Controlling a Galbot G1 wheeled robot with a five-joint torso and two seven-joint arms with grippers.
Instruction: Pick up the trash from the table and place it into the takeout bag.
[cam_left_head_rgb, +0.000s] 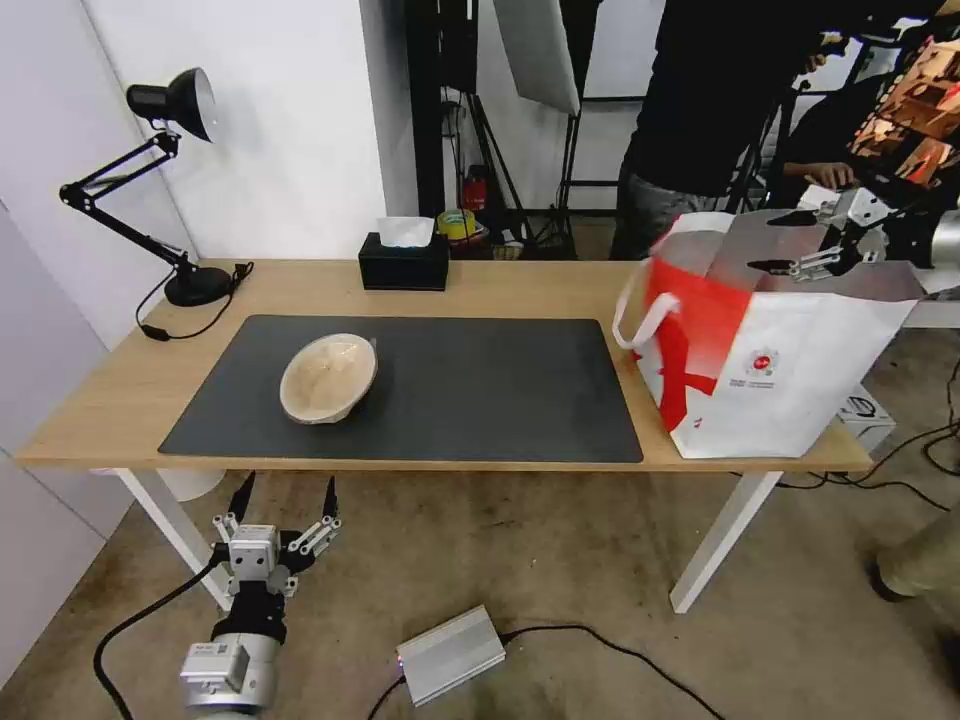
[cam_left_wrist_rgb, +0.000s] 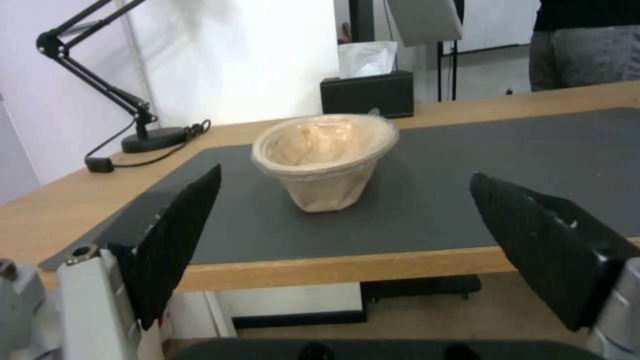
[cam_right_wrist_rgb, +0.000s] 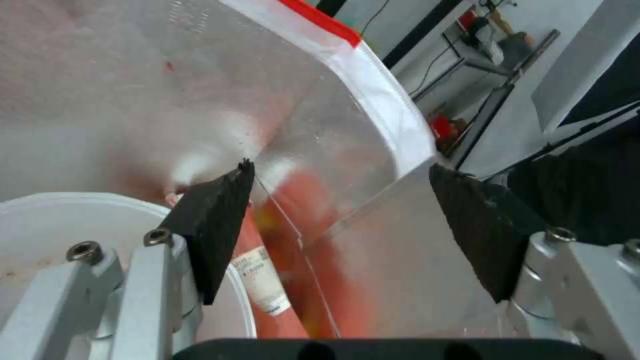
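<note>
Both grippers gape empty — right gripper (cam_left_head_rgb: 800, 240) over takeout bag (cam_left_head_rgb: 770, 385), left gripper (cam_left_head_rgb: 283, 497) low.

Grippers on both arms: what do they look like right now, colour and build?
Left gripper: two tapered black fingers with textured pads, on a silver-grey metal body with bolted linkages, silver cylindrical wrist, black cable trailing. Right gripper: same build, black wedge-shaped fingers on pale metal brackets with hex bolts.

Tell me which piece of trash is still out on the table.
The beige paper bowl, tipped on the grey mat. The white bowl and the red cup already lie inside the bag, under the open right hand.
</note>
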